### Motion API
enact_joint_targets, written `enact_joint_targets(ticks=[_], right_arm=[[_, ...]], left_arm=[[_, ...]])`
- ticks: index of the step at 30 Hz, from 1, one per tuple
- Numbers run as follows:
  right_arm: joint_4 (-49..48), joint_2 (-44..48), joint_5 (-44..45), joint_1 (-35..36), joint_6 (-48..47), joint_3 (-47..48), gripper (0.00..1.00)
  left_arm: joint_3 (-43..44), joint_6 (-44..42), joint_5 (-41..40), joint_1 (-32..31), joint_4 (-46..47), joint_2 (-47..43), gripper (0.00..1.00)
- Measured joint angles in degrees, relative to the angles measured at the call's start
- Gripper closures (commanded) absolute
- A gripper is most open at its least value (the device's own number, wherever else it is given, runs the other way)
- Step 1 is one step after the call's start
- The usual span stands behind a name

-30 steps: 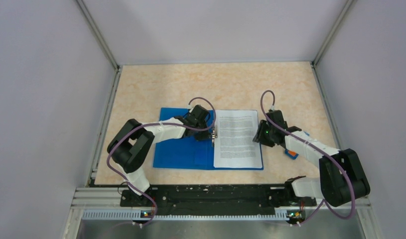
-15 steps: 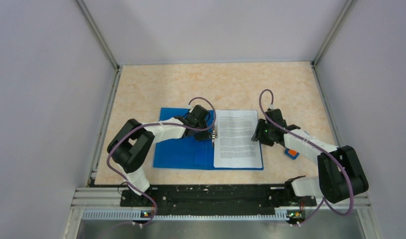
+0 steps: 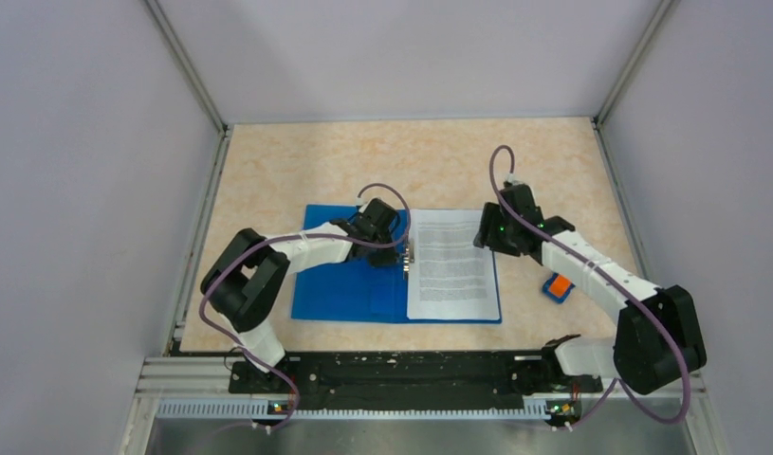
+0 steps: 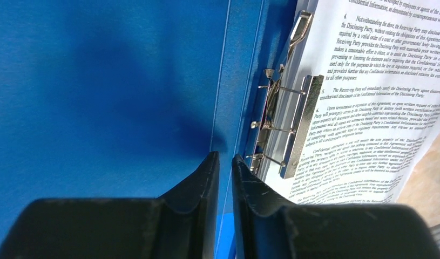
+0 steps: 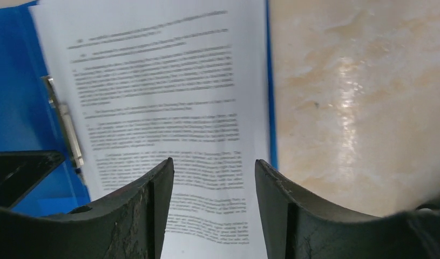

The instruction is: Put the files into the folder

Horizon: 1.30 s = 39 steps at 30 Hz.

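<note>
The blue folder (image 3: 344,277) lies open and flat on the table. The files (image 3: 451,265), white printed sheets, lie on its right half beside the metal clip (image 4: 293,127). My left gripper (image 3: 402,254) is shut and empty, with its tips (image 4: 224,159) at the folder's spine just left of the clip. My right gripper (image 3: 484,235) is open and hovers over the upper right part of the files. In the right wrist view the files (image 5: 163,97) show between its fingers (image 5: 213,164), with the folder's blue edge (image 5: 271,108) to the right.
A small orange-and-blue object (image 3: 556,286) lies on the table right of the folder, near my right forearm. Grey walls enclose the beige tabletop (image 3: 411,161) on three sides.
My right gripper has moved from the files' right edge toward the far end, and now sits over their upper right corner. The orange-and-blue object is uncovered. The left arm has not moved.
</note>
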<state>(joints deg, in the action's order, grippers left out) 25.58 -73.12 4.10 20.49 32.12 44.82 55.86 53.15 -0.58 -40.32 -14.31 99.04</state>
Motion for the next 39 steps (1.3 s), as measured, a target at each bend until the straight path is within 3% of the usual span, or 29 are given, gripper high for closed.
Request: enact_joint_targets(ticks=[7,14,20,30,39], right_arm=[[1.60,-5.35,4.63,13.38,2.25,9.55,0.57],[1.03,-20.26,7.23,22.10,3.69,18.97,0.66],[0.59,-28.74,8.20,25.24,3.89,23.78,0.67],[-0.33,-31.45,8.96,27.04,3.89,25.07,0.70],[-1.16,-32.28,8.90,27.52,3.93,25.07,0.85]], left_arm=[[0.76,-4.02,-2.51,2.62,-6.29,-7.72,0.67],[-1.99,-8.85,-2.58,14.75,-8.55,-22.36,0.62],[-7.10,-12.46,-1.70,21.62,-11.28,-29.57,0.60],[-10.32,-14.38,-0.28,26.05,-13.57,-31.32,0.61],[-10.32,-14.62,-0.26,27.02,-13.60,-31.32,0.61]])
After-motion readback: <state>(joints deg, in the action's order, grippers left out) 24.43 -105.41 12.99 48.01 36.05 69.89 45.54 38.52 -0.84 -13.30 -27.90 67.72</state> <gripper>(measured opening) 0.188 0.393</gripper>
